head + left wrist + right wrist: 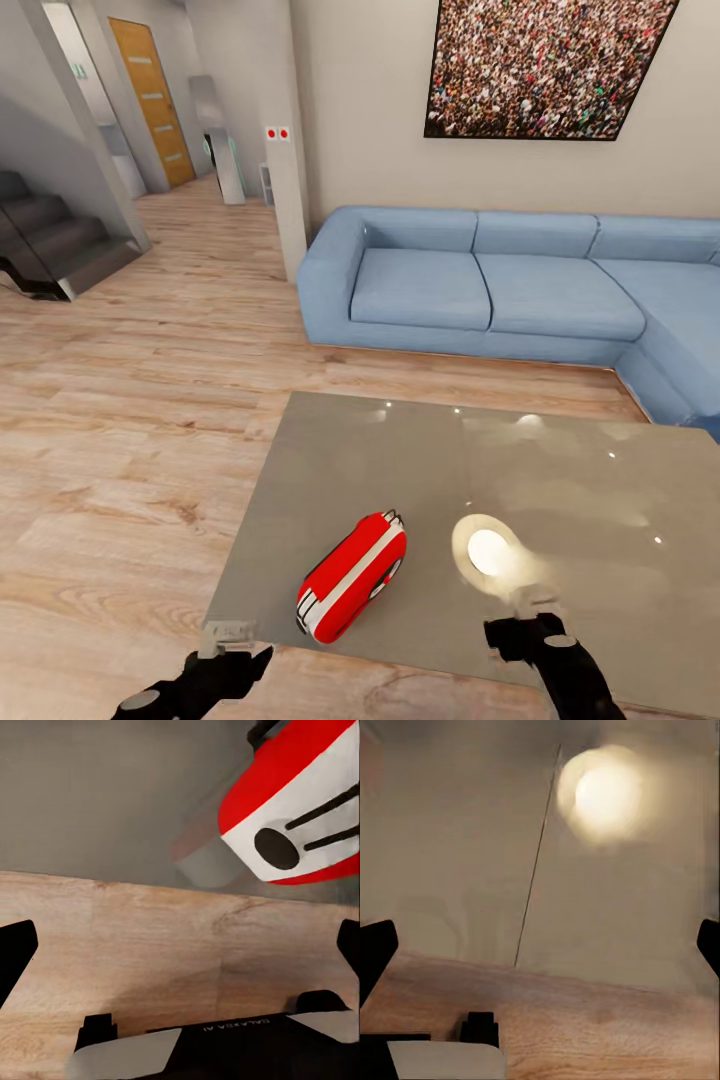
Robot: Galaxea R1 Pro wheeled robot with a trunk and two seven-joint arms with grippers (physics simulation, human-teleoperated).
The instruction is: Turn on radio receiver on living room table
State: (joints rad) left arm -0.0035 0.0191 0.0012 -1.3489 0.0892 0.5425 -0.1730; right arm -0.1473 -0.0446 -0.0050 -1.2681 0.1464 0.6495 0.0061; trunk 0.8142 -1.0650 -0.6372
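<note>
The bright-red radio receiver (352, 578) with its white band lies on its side near the front-left edge of the glossy grey table (420, 460). Its thin wire handle points toward the sofa. My left gripper (235, 645) hovers open just off the table's front edge, left of and short of the radio. In the left wrist view the radio (300, 795) and its round dark dial (276, 847) sit ahead, past the left gripper (180, 952), whose fingertips (15, 956) are spread wide. My right gripper (522, 615) is open over the front edge, to the right of the radio, and nothing is between its fingertips (375, 956).
A light-blue corner sofa (480, 290) stands behind the table under a big crowd photograph (545, 65). A lamp reflection (488, 550) glares on the tabletop. Light wood floor (130, 420) spreads to the left toward a pillar (285, 150), stairs (50, 240) and a wooden door (155, 100).
</note>
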